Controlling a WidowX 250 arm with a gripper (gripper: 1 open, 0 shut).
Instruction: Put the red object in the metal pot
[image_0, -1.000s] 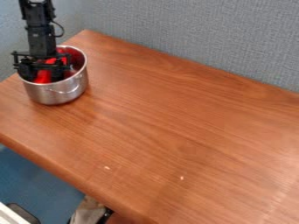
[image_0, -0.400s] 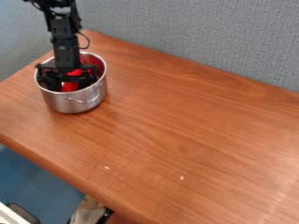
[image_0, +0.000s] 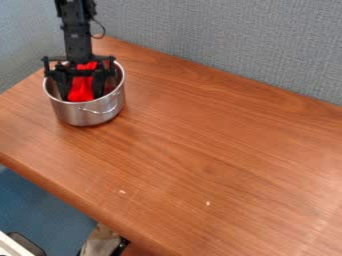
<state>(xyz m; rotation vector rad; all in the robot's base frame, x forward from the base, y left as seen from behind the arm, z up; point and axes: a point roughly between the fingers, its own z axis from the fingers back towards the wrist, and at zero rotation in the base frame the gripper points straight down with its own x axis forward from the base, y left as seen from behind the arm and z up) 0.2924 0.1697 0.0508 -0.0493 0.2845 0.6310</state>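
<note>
The metal pot (image_0: 86, 104) stands near the table's back left corner. The red object (image_0: 86, 86) lies inside it, leaning up towards the rim. My black gripper (image_0: 80, 72) comes straight down from above into the pot's mouth. Its fingers (image_0: 51, 72) are spread about as wide as the pot, so it is open. The red object sits between them, and I see no finger pressed against it. The pot wall hides the lower part of the red object.
The wooden table (image_0: 201, 140) stretches to the right and front of the pot. Its left and back edges are close to the pot. A grey-blue wall (image_0: 241, 40) runs behind the table.
The pot, the red object inside it and my gripper have shifted together to the right and slightly back on the table. The finger spread looks the same.
</note>
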